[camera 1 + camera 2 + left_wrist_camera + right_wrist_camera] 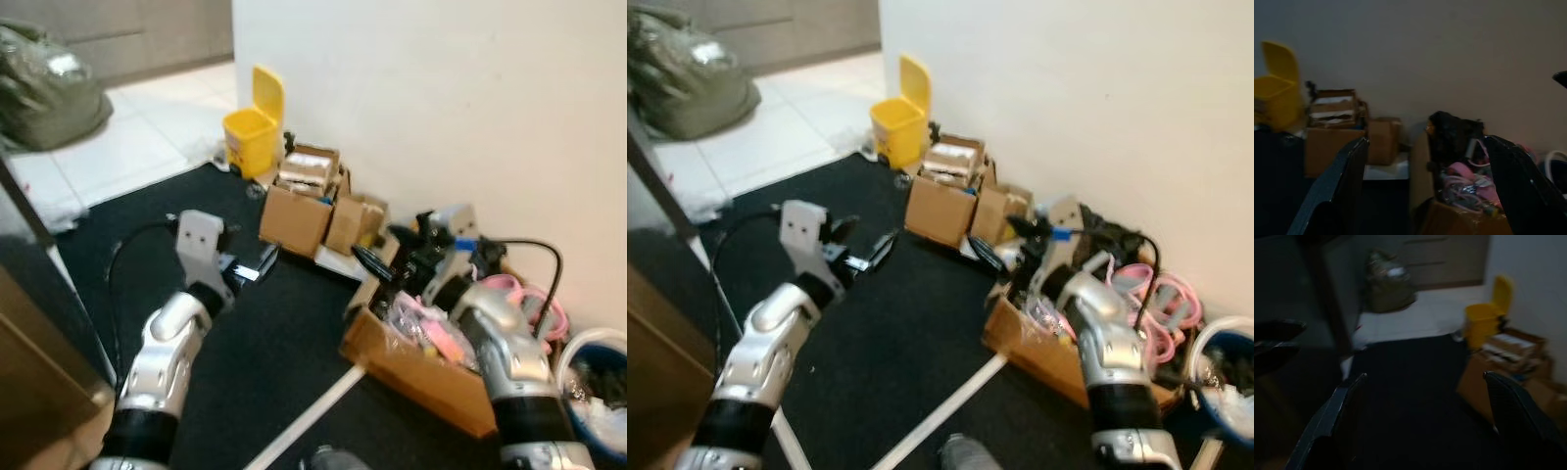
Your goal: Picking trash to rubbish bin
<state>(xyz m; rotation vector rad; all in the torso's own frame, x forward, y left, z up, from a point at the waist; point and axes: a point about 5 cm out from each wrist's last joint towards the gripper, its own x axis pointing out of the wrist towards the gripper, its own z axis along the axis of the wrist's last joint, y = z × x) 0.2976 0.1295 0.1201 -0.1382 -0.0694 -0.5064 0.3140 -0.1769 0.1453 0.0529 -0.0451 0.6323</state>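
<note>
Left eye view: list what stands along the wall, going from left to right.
Yellow bin → cardboard boxes → open box of trash → pink coils → white bucket.

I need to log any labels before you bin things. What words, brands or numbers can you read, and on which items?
No text reads in any view.
Yellow bin: no label legible.
Cardboard boxes: pale patches on top, too blurred to read.
Open box of trash beside the right pincer: pink wrappers, print too small.
Green bag: no legible marking.
Left pincer: no legible marking.
</note>
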